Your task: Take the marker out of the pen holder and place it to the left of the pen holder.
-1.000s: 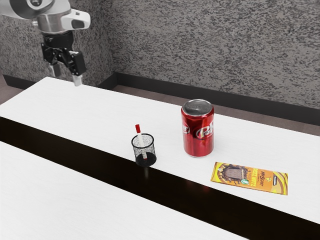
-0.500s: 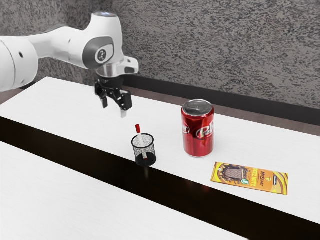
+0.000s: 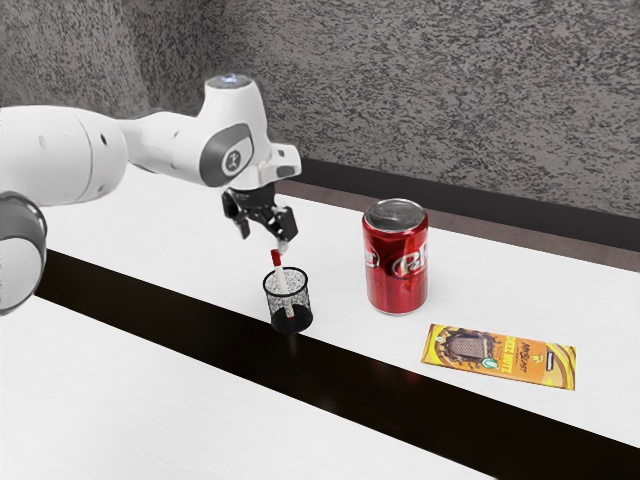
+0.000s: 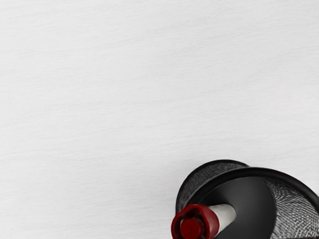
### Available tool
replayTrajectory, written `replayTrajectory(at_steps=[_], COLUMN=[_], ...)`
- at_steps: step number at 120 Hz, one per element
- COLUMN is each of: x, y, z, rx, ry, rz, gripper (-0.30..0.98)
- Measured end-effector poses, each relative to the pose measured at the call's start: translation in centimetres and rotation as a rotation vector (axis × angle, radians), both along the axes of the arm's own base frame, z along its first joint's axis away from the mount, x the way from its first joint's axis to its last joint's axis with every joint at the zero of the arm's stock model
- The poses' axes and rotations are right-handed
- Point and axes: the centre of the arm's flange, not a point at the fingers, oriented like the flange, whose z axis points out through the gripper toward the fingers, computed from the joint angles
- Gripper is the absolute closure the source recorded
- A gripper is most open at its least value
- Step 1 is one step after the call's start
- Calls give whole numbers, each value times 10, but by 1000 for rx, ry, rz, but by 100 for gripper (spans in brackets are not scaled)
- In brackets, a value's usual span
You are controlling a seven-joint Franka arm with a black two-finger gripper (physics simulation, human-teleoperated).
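Since the earlier frame, the one arm has swung farther over the table and its pincer has come lower and closer to the one pen holder; the four things on the table have stayed where they were. The pincer is open, its two fingers standing apart with nothing between them, just above the marker's top and a little toward the exterior view's left of it.

There is one marker, and it is inside the pen holder, tilted, its one red cap up above the rim and leaning toward the exterior view's left. Its barrel is white, and its lower end is down at the holder's dark base. In the wrist view the red cap points up toward the camera, out past the black rim.

One red can stands upright, apart from the holder, toward the exterior view's right. One flat yellow and brown packet lies near the can, farther toward that view's right. One dark band runs along the white table, and the holder stands at its edge.
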Motion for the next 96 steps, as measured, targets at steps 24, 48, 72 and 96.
replayTrajectory(at_steps=[24, 48, 72, 96], x=[0, 3, 4, 2], y=[-2, -3, -5, -8], z=[-21, -33, -37, -39], rx=[-33, -41, -43, -46], ry=[-10, -16, -25, -23], rz=[32, 47, 52, 52], gripper=[0, 0, 8, 47])
